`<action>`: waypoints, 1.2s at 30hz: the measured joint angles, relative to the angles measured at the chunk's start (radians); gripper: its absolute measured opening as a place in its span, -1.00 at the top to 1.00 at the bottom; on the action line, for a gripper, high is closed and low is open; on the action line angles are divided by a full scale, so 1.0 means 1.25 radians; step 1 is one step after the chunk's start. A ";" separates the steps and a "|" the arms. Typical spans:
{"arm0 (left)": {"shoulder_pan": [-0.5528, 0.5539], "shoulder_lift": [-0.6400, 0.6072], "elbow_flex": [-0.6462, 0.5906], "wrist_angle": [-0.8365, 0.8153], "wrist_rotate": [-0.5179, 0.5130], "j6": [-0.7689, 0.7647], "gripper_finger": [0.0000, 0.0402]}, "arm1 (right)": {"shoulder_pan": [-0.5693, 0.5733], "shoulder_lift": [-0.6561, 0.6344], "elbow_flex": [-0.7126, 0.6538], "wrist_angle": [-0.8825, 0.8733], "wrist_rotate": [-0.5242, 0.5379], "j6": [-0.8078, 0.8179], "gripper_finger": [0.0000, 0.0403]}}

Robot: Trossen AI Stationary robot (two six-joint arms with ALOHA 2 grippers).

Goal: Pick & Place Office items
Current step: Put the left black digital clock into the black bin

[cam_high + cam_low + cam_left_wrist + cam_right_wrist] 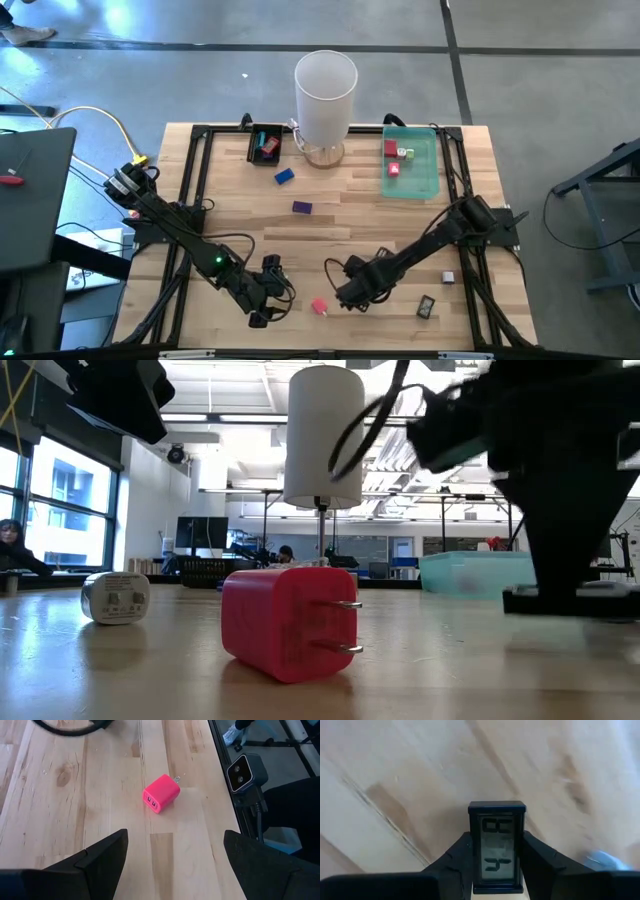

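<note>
Two dark arms reach in over the wooden table [330, 225] from its left and right sides, and the tall white cylinder [325, 92] stands at the far edge between a small black tray [265, 143] and a see-through green tray [428, 170].

The right gripper [347, 295] hangs near the front edge, and its wrist camera shows its fingers [457, 860] closed on a small black clock [497, 846], lifted clear of the wood. The left gripper [270, 298] waits near the front edge too, jaws spread wide and empty, facing a pink charger [161, 794] that lies on its side between the two grippers.

Smaller pieces are scattered about: two blue-purple blocks [284, 176] at mid-table, a black piece [426, 307] and a grey one [448, 276] toward the front right corner, and a few items already in each tray.

My read: the pick is done and the carry is in hand. Next the right arm needs to swing the clock to the left gripper, and open only once that one has closed on it.
</note>
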 joint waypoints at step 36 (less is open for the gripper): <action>0.045 0.000 0.000 0.227 -0.184 -0.113 -0.59 | 0.166 -0.005 0.229 0.046 0.636 -0.219 0.43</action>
